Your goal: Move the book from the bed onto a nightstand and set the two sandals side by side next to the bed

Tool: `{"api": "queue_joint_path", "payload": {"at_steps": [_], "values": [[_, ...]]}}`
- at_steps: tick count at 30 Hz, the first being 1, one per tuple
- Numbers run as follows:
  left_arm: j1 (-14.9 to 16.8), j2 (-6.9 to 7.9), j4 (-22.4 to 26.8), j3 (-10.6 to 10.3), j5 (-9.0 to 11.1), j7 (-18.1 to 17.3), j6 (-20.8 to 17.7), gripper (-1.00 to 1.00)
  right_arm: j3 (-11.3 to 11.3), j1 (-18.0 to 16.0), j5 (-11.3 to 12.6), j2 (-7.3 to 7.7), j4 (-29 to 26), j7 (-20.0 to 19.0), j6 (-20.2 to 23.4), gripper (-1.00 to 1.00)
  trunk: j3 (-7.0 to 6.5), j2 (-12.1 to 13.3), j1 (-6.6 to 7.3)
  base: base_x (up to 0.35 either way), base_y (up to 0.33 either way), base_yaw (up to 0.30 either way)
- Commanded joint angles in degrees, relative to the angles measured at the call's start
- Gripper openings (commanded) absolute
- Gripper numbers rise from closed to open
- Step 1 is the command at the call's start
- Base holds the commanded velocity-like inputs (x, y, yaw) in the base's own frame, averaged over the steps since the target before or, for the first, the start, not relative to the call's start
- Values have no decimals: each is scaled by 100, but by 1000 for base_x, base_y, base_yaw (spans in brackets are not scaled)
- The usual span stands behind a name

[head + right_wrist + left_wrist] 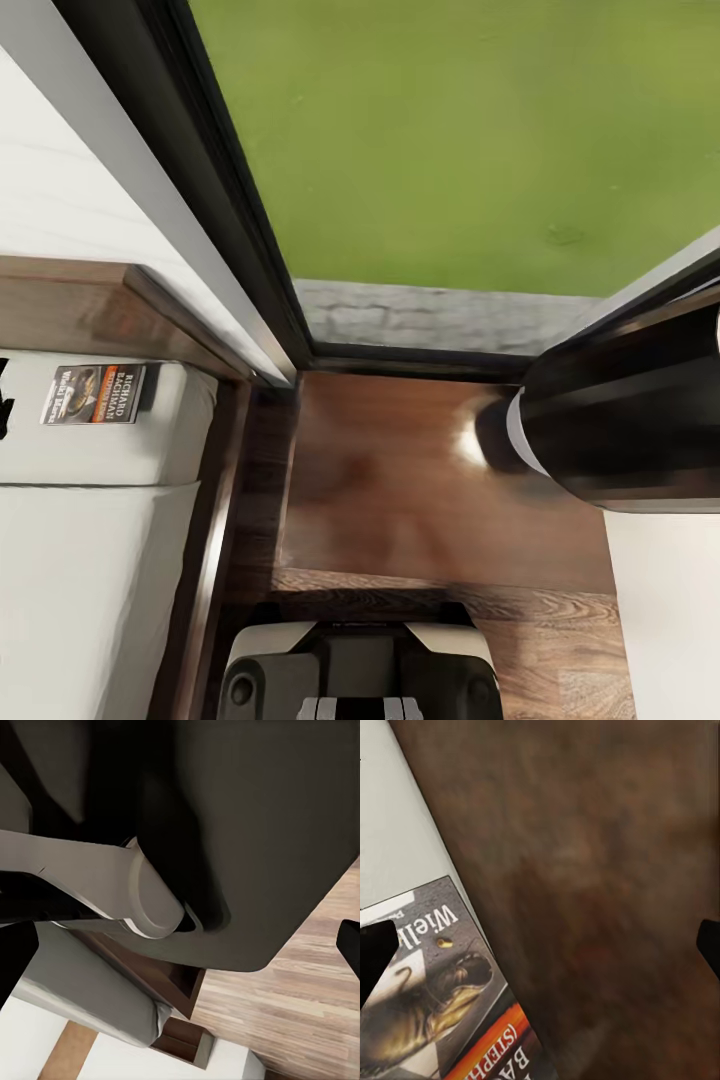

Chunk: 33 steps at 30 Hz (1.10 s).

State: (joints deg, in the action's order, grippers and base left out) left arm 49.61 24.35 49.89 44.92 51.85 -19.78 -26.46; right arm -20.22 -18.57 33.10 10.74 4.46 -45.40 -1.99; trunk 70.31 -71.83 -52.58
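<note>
While the head camera looks steeply down, the book (94, 394) lies flat on the off-white mattress of the bed (90, 560), at about 9 o'clock in that view, close under the headboard (90, 310) and near the mattress's window-side edge. The nightstand (400, 480), with a glossy dark top, sits at about 6 o'clock from the window (450, 140), between the bed frame and a black lamp (630, 430), which juts in from 3 o'clock. Left wrist view: book cover (431, 997) at 7 o'clock, showing a picture, white lettering and an orange band; a blurred brown surface takes up the rest. Dark fingertip (375, 956) at 9 o'clock overlaps the cover and a second tip sits at 3 o'clock, so the left gripper's fingers stand wide apart, holding nothing. Right gripper: dark tips appear at both side edges of its wrist view, likely spread, nothing between them. Judgement: thin paperback, light, slightly flexible, smooth cover; lying flat on soft bedding it gives little edge, so pinch across the free long edge or spine, pressing slightly into the mattress. Hard to make out: contact between fingertip and cover cannot be told; the book's far end is cut off in the wrist view; the robot's own body blocks much of the right wrist view.
</note>
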Motion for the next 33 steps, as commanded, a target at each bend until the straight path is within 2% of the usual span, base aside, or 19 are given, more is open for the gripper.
{"api": "queue_joint_path", "payload": {"at_steps": [1,10,33], "values": [[5,-3,-4,17,35,-4,11,100,-47,-6,48,-2,20,-27,-21,100,2,-2,0,0,0,0],[5,-17,-32,17,43,-7,62,100,-47,-6,48,-2,20,-28,-21,100,2,-2,0,0,0,0],[5,-53,-58,12,44,-9,208,100,-46,-6,48,-2,20,-28,-20,100,415,-925,-505,0,0,0]]}}
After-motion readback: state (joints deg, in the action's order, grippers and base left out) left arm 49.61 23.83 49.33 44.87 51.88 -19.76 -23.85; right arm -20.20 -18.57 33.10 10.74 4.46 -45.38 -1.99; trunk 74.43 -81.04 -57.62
